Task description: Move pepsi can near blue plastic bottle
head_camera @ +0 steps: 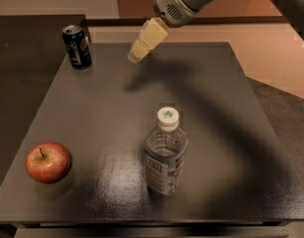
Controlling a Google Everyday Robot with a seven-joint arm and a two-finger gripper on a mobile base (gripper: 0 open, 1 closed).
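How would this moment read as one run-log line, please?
gripper: above far table | pepsi can: far-left, ungrasped | blue plastic bottle: upright

1. The worktop [117,108] is dark and stippled, with a glossy sheen towards its front.
2. The pepsi can [77,47] is glossy dark metal with a bare silver top.
3. The blue plastic bottle [165,157] is clear ribbed plastic with a matt white cap.
4. The apple [48,161] has shiny, waxy skin.
5. The gripper [135,57], above the worktop's far side and to the right of the can, looks like matt cream plastic.

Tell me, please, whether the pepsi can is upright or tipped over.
Upright: the pepsi can stands on its base, silver top upward. The pincer hovers beside it, not touching.
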